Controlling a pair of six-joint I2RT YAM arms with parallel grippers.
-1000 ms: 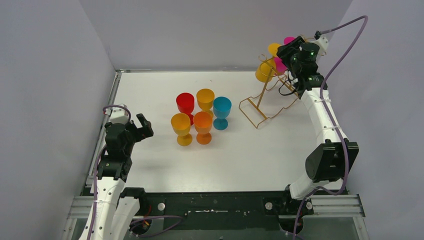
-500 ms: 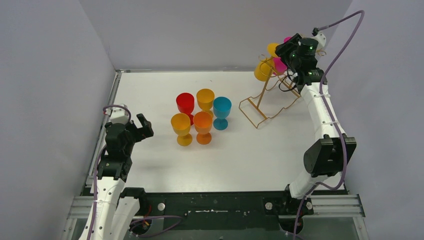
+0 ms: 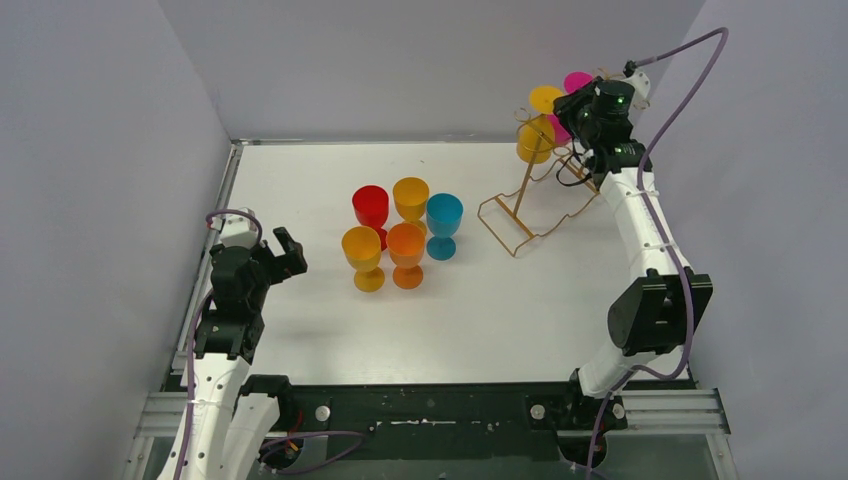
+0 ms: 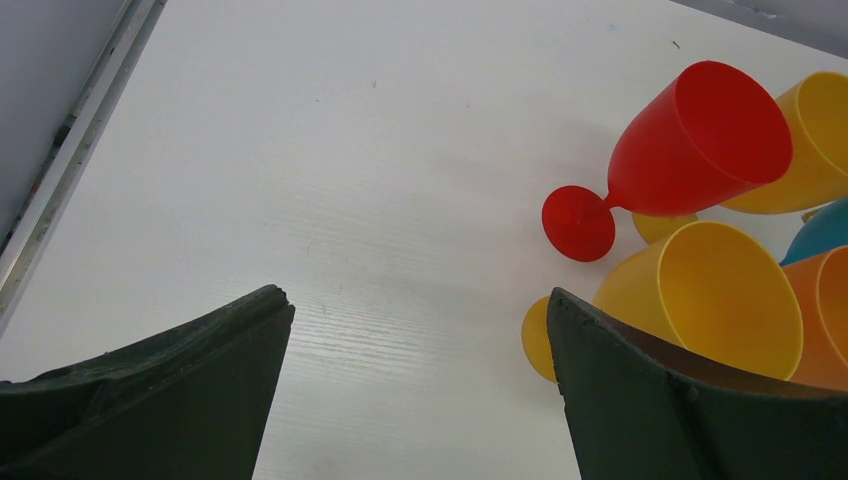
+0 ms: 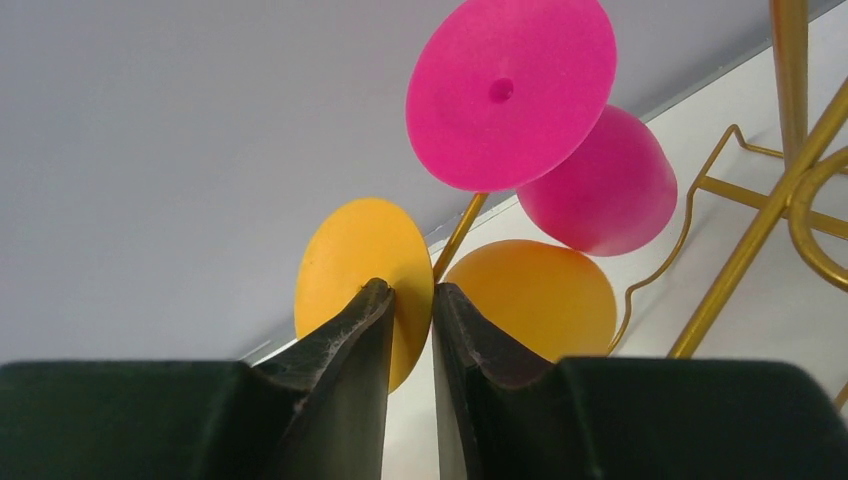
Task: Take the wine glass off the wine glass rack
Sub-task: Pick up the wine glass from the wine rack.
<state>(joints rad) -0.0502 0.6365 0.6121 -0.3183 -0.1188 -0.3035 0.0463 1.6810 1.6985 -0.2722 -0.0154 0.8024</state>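
Since the glasses appear to hang by their feet from the top of the rack (image 5: 788, 60), the grip has to come in high. The right gripper (image 5: 410, 295) is up there, at the far right corner of the bench (image 3: 300, 180).

Right jaws: drawn to a thin slit between the foot (image 5: 345, 250) and bowl of the yellow glass (image 5: 530, 300), where the stem should run. Stem hidden behind the tips; judged clamped on it, not confirmed. Yellow glass on the rack, not yet off. Pink glass (image 5: 510, 90) hangs just beside it; whether the bowls touch, cannot tell.

Left gripper (image 4: 417, 300): jaws wide apart, nothing between them, near the left edge. Judged parked clear of the work.

Five glasses (image 3: 406, 245) stand upright, close together mid-bench, well apart from the rack; probably the set-down area.

Writing: none legible on glasses, rack or arms. Only a green light (image 3: 612, 100) on the right wrist.
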